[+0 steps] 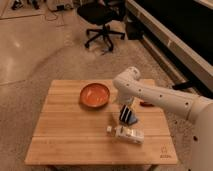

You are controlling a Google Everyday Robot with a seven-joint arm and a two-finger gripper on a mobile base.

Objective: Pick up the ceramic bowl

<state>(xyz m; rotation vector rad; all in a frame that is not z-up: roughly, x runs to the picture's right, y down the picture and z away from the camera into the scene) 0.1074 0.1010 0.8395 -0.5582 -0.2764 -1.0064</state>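
The ceramic bowl [95, 94] is round, shallow and orange-red with a darker rim. It sits upright on the wooden table [70, 135], in the far middle part. My gripper [127, 115] hangs from the white arm [160, 97] that reaches in from the right. It points down at the table, to the right of the bowl and a little nearer to me. It does not touch the bowl.
A white bottle [126, 133] lies on its side just in front of the gripper. A small flat red item [146, 104] lies behind the arm near the table's right edge. A black office chair [102, 20] stands on the floor beyond the table. A long counter [175, 45] runs along the right.
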